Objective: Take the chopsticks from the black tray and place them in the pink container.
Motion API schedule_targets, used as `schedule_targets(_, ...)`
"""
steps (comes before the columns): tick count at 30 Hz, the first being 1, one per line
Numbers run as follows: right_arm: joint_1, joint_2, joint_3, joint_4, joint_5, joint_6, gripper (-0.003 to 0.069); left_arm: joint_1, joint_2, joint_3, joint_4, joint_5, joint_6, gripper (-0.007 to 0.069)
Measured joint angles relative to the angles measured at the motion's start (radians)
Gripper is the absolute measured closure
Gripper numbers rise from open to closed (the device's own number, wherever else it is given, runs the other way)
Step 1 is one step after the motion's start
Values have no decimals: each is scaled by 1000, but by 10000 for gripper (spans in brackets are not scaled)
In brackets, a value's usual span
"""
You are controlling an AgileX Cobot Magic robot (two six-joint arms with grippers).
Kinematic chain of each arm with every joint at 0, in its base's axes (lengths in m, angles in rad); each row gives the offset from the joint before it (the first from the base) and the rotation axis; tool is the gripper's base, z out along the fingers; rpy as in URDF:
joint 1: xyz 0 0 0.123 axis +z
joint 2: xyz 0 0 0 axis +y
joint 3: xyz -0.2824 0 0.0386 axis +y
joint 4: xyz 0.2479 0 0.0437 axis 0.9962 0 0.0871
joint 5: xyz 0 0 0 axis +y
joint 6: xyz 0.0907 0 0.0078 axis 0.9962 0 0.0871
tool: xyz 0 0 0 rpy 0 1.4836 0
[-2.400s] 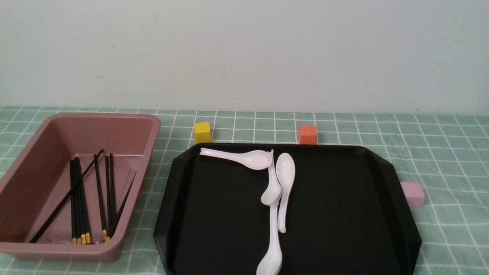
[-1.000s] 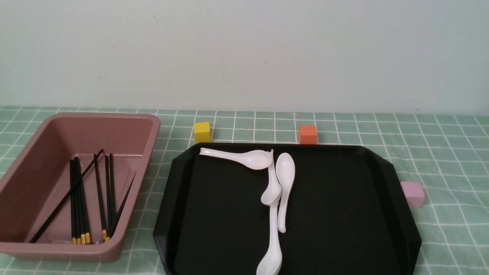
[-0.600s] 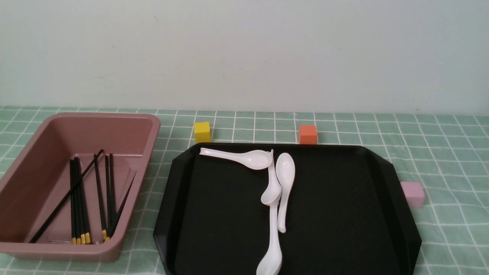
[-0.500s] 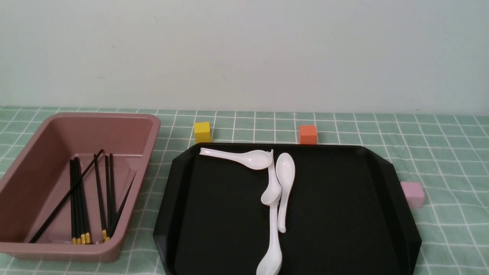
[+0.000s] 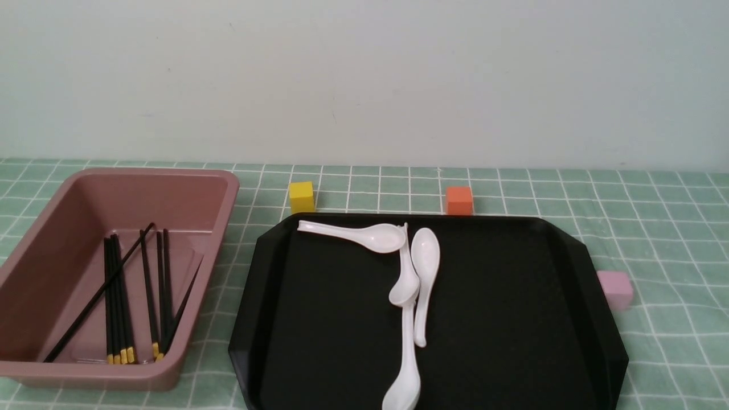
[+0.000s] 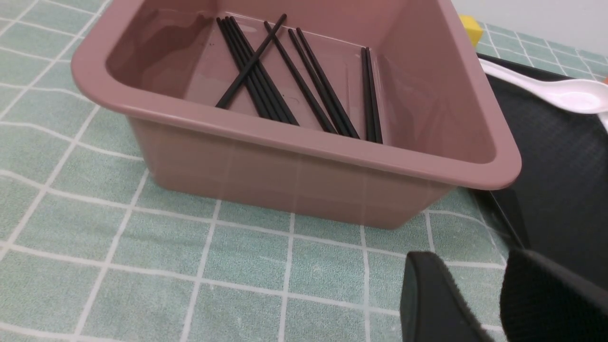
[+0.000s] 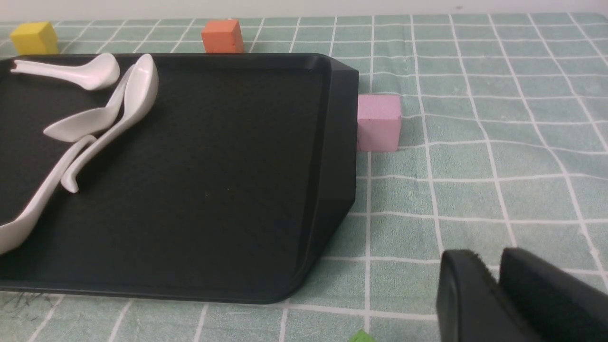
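Observation:
Several black chopsticks (image 5: 117,302) with yellow-gold bands lie inside the pink container (image 5: 159,196) at the left; the left wrist view shows the chopsticks (image 6: 259,83) on the floor of the container (image 6: 294,175). The black tray (image 5: 512,319) in the middle holds only white spoons (image 5: 424,273), no chopsticks. Neither gripper shows in the front view. My left gripper (image 6: 470,266) hangs open and empty over the cloth, just in front of the container's near corner. My right gripper (image 7: 498,259) is partly open and empty over the cloth, beside the tray (image 7: 228,180).
A yellow cube (image 5: 302,197) and an orange cube (image 5: 459,200) stand behind the tray. A small pale-pink cube (image 5: 615,289) touches the tray's right edge. A green checked cloth (image 5: 655,239) covers the table. A wall rises behind.

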Motion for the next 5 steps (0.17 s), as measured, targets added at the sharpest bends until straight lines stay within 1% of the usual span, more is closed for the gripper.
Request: schedule_targets(5, 0, 0, 0, 0, 0, 0, 517, 0, 0, 0, 0, 0, 0, 386)
